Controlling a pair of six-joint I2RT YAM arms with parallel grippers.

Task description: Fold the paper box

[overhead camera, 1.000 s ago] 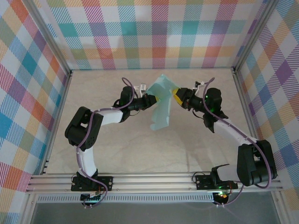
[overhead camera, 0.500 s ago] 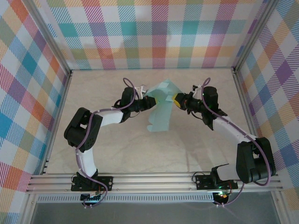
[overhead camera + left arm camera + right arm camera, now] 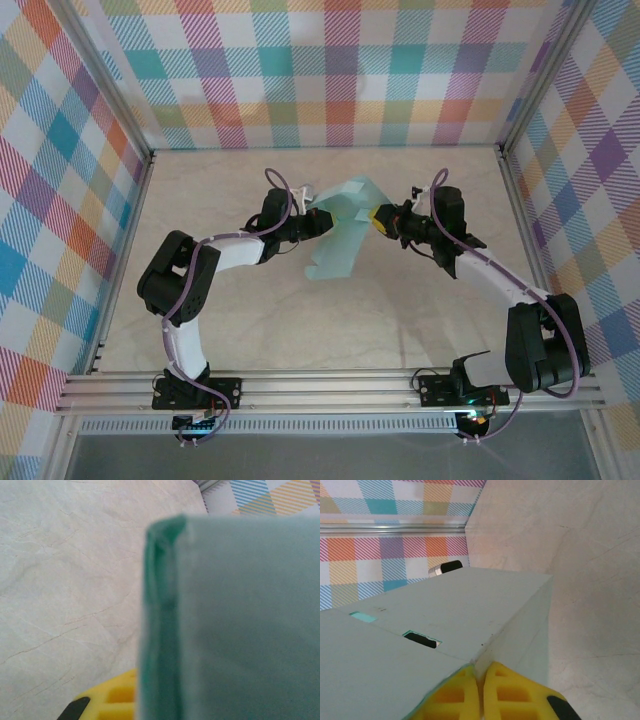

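Top external view: the pale mint thin-card paper box (image 3: pixel 343 243) is held mid-table (image 3: pixel 250 310); the right gripper (image 3: pixel 480 675) is clamped on it, and so is the left gripper (image 3: pixel 320 222).

Robotics test cell, laboratory type. We record: an enclosure of aluminium frame posts (image 3: pixel 122 95); walls hung with pastel plaid cloth (image 3: pixel 330 70) (back and both sides alike); a table top (image 3: pixel 400 310) in pale marble pattern; a slotted aluminium rail (image 3: pixel 330 388) along the near edge, carrying the bolted bases of two cabled robot arms, the left arm (image 3: pixel 180 275) and the right arm (image 3: pixel 540 350).
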